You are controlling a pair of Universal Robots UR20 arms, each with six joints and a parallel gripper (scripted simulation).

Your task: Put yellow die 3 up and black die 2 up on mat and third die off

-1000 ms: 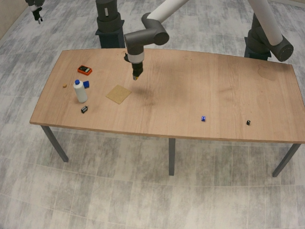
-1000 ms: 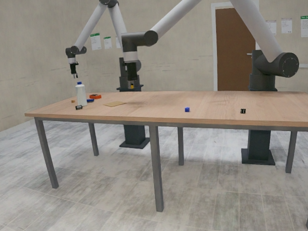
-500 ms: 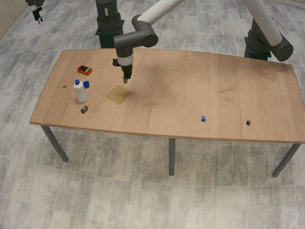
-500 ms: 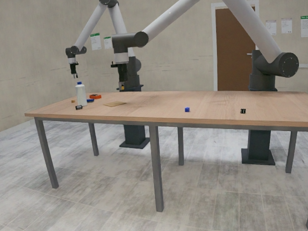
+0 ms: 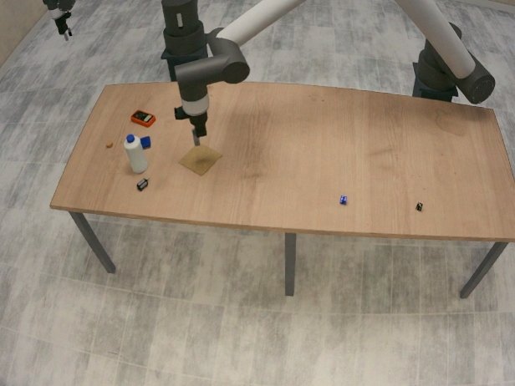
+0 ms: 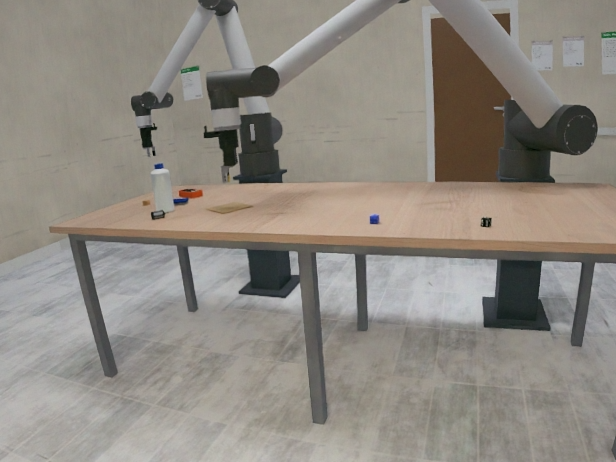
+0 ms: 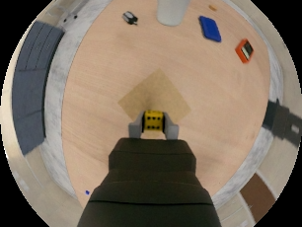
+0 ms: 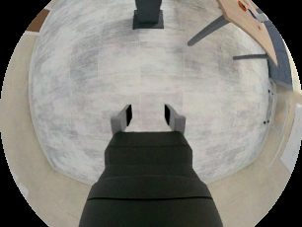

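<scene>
Start at the left: beyond the table (image 5: 293, 167) (image 6: 310, 227) (image 7: 94, 99) (image 8: 257, 25), the right gripper (image 5: 68, 34) (image 6: 151, 152) (image 8: 147, 111), fingers wide apart with nothing between. Next, on the table, an orange piece (image 5: 109, 144) (image 6: 146, 203) (image 7: 212, 7), a white bottle (image 5: 136, 156) (image 6: 162, 192) (image 7: 173, 11), an orange-red meter (image 5: 143, 118) (image 6: 191, 193) (image 7: 244, 50) farther back, a flat blue thing (image 5: 145, 142) (image 6: 181, 201) (image 7: 210, 29) and, nearer, a small dark object (image 5: 142, 184) (image 6: 158, 215) (image 7: 130, 18).

Then the left gripper (image 5: 196, 142) (image 6: 226, 175) (image 7: 153, 117), above the far side of the tan mat (image 5: 201, 160) (image 6: 227, 208) (image 7: 155, 89), fingers closed on the yellow die (image 6: 227, 177) (image 7: 153, 120). Visible to the wrist camera: two rows of pips, probably the six. Impossible to tell whether a 3 would land on top; with the wrong face up, expect a regrip. Beware of releasing too high or tilted, likely causing a bounce or roll, or too near the edge, leaving an overhang. Save room for the second die.

Right of centre, near edge: the blue die (image 5: 343, 200) (image 6: 374, 219) (image 7: 87, 192), properly off the mat. Farther right, the black die (image 5: 419, 206) (image 6: 486, 222), also off it. Top count unreadable; misreading it could mean a wrong turn.
</scene>
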